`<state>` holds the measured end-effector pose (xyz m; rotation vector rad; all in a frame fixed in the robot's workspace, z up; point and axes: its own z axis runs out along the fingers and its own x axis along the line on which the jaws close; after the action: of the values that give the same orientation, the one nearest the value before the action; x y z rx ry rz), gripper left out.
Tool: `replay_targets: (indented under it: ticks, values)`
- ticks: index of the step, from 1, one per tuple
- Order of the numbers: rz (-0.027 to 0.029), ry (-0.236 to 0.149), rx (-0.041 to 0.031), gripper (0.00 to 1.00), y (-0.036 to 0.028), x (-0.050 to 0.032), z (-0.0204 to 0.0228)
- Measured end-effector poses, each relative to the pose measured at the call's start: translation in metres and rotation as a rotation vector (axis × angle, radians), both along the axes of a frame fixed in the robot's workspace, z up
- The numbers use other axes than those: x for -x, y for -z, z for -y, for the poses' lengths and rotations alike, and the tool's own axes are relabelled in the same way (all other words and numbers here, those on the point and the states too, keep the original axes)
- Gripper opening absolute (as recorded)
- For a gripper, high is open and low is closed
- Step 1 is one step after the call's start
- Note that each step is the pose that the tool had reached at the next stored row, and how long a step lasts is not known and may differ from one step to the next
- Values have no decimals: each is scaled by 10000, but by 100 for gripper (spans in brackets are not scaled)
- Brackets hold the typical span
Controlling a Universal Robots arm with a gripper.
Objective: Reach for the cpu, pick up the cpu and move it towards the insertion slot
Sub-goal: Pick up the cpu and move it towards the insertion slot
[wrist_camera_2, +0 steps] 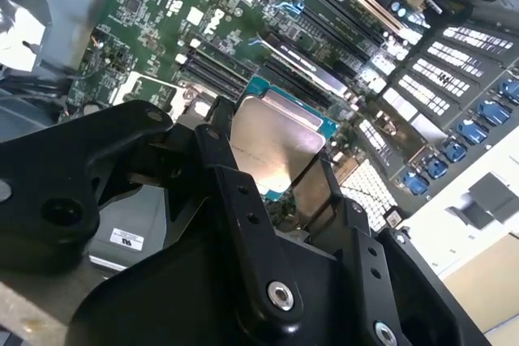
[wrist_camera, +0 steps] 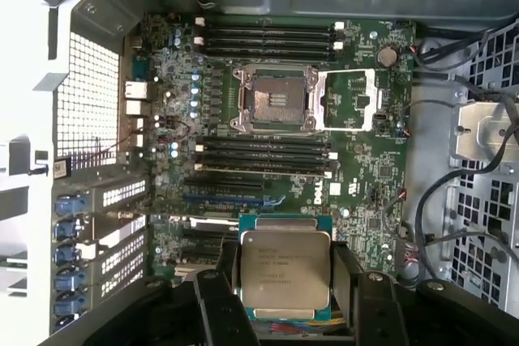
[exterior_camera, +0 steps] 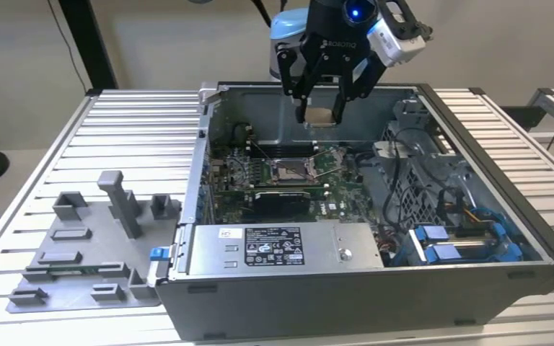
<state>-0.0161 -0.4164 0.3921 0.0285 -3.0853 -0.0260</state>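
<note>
In the exterior view, well off to the gripper's side toward the exterior view's left, a grey fixture plate point(exterior_camera: 84, 274) with upright blocks lies on the slatted table point(exterior_camera: 133, 130), beside the open computer case point(exterior_camera: 537, 238). Further right, the gripper point(exterior_camera: 323, 115) hangs above the case's interior with its fingers closed on the cpu point(exterior_camera: 319, 116) — the chip is clear of every surface, lifted over the green motherboard point(exterior_camera: 340, 189). Below the gripper and a little farther from the camera sits the insertion slot point(exterior_camera: 290, 170), its frame open. In the first wrist view the cpu point(wrist_camera: 285, 272) is pinched by two opposite edges between the black fingers point(wrist_camera: 216, 297), and the insertion slot point(wrist_camera: 273, 100) lies ahead of it — apart from it, with memory slots point(wrist_camera: 263, 155) between.
</note>
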Motion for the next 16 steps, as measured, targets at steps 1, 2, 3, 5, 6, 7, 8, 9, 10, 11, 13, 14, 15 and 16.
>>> replay_targets:
  ticks: [1, 2, 3, 5, 6, 7, 8, 9, 10, 11, 13, 14, 15, 16]
  values:
    - [0, 0, 0, 0, 0, 0, -2]
    - [-1, 1, 0, 0, 0, 0, -6]
    - [0, 1, 0, 0, 0, 1, -14]
    - [-1, 0, 1, 0, 0, 0, -39]
    - [0, -1, 0, 0, 0, 0, -55]
    - [0, 0, 0, 0, 0, 0, -71]
    - [-1, 0, 0, 0, 0, 0, -87]
    - [0, 0, 0, 0, 0, 0, -104]
    - [0, 0, 0, 0, 0, 0, -120]
    - [-1, 0, 0, 0, 0, 0, -137]
    - [0, 0, 1, 0, 0, 0, -170]
    - [-1, 0, 1, 0, 0, 0, -186]
    - [0, 0, -1, 0, 1, 0, -204]
    - [0, 0, 0, 0, 1, 0, -220]
